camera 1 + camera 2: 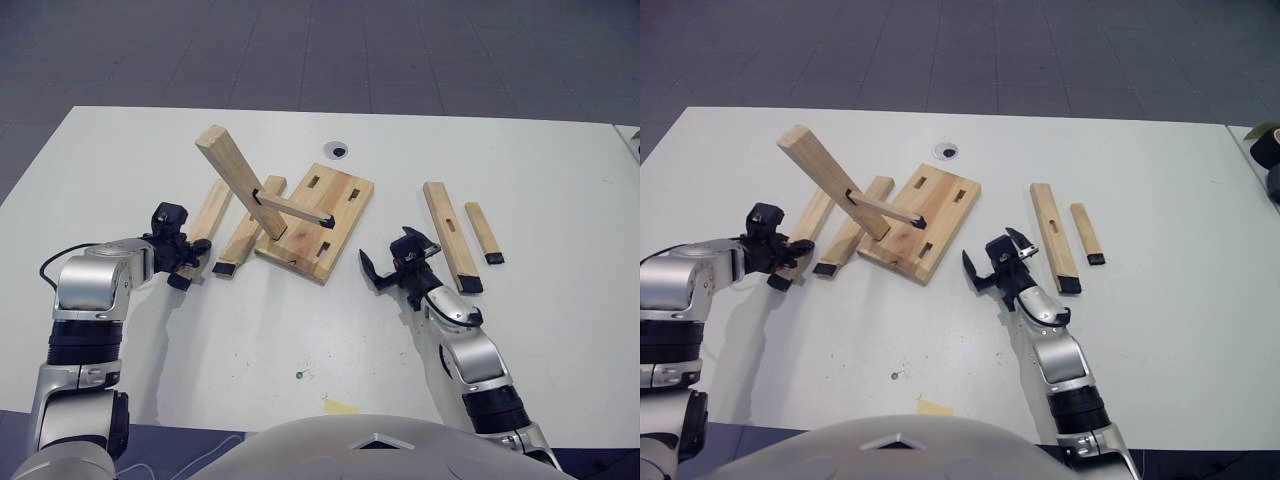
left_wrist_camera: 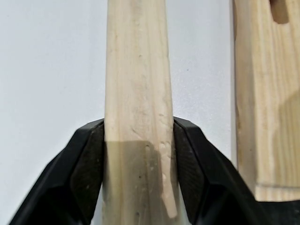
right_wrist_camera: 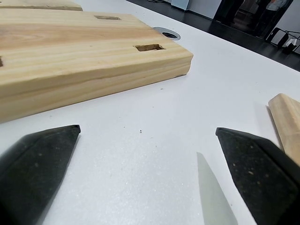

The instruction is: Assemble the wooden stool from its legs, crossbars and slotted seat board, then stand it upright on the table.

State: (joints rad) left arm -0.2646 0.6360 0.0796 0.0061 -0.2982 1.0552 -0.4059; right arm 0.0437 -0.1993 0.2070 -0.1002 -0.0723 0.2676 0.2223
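Left gripper (image 1: 184, 258) is clamped on a loose leg (image 1: 208, 215) near its capped end. The leg lies flat at the table's (image 1: 560, 180) left, its far end probably left free for a slot. Right gripper (image 1: 388, 258) is spread wide and empty, low just beside the seat board (image 1: 340, 200), perhaps to brace it. The board lies flat with one tilted leg (image 1: 235, 175) seated in it, a crossbar (image 1: 295, 210) through that leg. A spare leg (image 1: 450, 235) and a short crossbar (image 1: 483, 232) wait to the right.
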